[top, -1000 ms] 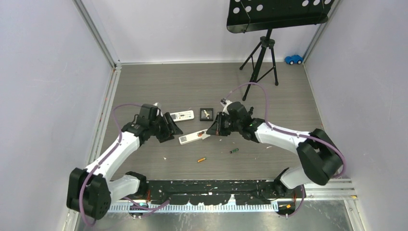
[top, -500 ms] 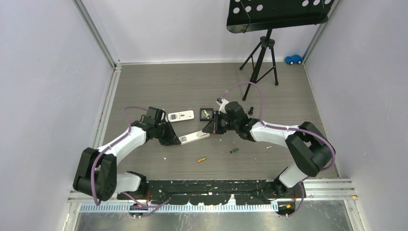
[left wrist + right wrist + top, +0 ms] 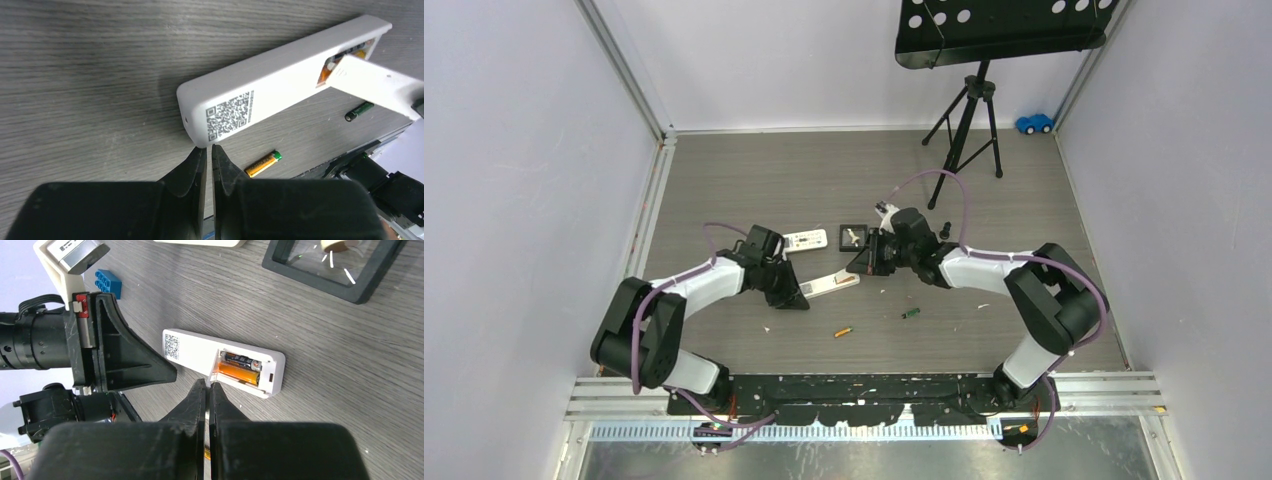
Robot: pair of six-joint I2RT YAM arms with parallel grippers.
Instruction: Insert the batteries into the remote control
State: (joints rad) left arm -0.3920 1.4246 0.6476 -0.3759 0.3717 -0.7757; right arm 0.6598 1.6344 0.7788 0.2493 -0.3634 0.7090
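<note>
**A:** Grey wood-grain tabletop [image 3: 724,180]. What sits furthest left on it?

**B:** The left gripper [image 3: 209,150]. Its jaws are closed on nothing, and its tips are just beside the near corner of the remote control [image 3: 280,75].

**A:** How does the remote lie?

**B:** Face down near mid-table, its QR-code back upward, slantwise between the two grippers. A shorter white remote [image 3: 802,240] lies just beyond it.

**A:** And the batteries?

**B:** The compartment at the remote's right end stands open. A dark battery [image 3: 242,361] and an orange battery [image 3: 239,375] lie side by side inside. A loose orange battery [image 3: 843,331] lies nearer the arm bases, with a green-and-black battery [image 3: 910,314] to its right. Both are apart from the remote.

**A:** And the right side?

**B:** The battery cover [image 3: 370,82] is lifted off the compartment. The right gripper [image 3: 206,385] is pressed shut at the compartment's edge. Whether it pinches the cover I cannot tell. A black frame [image 3: 310,281] lies just beyond it.
</note>
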